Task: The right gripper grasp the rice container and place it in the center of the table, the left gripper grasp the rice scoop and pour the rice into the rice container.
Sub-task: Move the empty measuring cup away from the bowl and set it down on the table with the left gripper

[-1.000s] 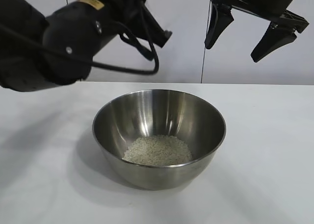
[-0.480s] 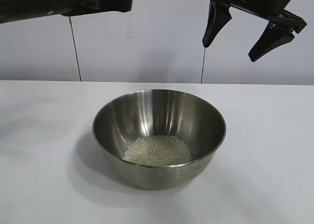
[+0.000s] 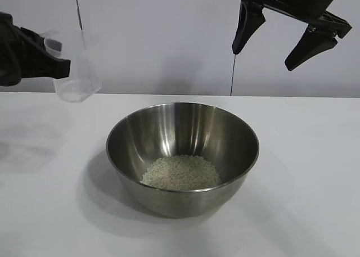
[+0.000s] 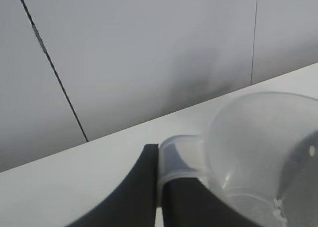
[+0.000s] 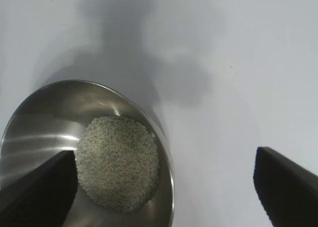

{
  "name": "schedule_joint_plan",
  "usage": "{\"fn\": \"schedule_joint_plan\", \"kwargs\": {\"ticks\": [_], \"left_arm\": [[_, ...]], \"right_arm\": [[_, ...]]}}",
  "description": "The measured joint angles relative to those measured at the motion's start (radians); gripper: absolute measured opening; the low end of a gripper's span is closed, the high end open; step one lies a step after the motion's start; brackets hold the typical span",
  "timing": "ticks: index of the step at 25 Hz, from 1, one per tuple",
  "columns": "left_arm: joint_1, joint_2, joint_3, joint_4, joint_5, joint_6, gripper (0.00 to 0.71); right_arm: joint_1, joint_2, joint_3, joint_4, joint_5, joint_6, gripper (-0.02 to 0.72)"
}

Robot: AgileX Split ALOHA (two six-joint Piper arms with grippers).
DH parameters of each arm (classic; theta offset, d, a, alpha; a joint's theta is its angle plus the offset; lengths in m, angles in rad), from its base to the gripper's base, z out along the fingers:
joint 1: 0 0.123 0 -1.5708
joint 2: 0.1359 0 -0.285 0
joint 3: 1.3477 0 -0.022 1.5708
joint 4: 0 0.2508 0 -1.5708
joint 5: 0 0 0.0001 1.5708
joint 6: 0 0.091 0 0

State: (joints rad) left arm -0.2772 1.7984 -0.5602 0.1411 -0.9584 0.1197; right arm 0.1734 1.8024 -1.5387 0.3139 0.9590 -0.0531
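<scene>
The rice container (image 3: 183, 156) is a wide, round stainless-steel bowl with a thin rim and smooth mirror-like walls that catch streaks of light; it stands upright at the centre of the exterior frame on the matte white surface (image 3: 304, 201), throwing a soft shadow to its left; in its bottom lies the rice (image 3: 180, 173), a low, grainy off-white heap covering only the floor of the bowl, the walls above it bare. The rice scoop (image 3: 76, 71) is a small translucent plastic cup with a thin side handle and a pale, slightly cloudy base; it hangs in the air at the upper left of the exterior frame, above the surface and well apart from the bowl, up and to the left of its rim; the left wrist view shows its open mouth, with only a few grains clinging inside. The left pincer (image 3: 59, 66), black and tapered, is clenched on the scoop's handle, its two fingers (image 4: 141, 187) pressed against the handle tab. The right pincer (image 3: 278, 43), black with two pointed fingers, hangs released and spread wide at the upper right of the exterior frame, above and behind the bowl's right side, grasping nothing; in the right wrist view its fingertips (image 5: 283, 187) frame the bowl and the bare surface beside it.
</scene>
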Motion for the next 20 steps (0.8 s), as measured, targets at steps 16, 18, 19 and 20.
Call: {"fn": "schedule_joint_plan", "kwargs": {"ticks": [16, 18, 19, 20], "left_arm": [[0.033, 0.282, -0.001, -0.041, -0.172, -0.013, 0.003], [0.037, 0.281, -0.001, -0.045, -0.173, -0.013, 0.003], [0.037, 0.281, -0.001, -0.045, -0.174, -0.013, 0.003], [0.037, 0.281, -0.001, -0.045, -0.174, -0.013, 0.003]], "right_arm": [[0.000, 0.000, 0.000, 0.011, -0.009, 0.000, 0.661], [0.000, 0.000, 0.000, 0.011, -0.009, 0.000, 0.661], [0.000, 0.000, 0.000, 0.011, -0.009, 0.000, 0.661], [0.000, 0.000, 0.000, 0.011, -0.013, 0.000, 0.661]]}}
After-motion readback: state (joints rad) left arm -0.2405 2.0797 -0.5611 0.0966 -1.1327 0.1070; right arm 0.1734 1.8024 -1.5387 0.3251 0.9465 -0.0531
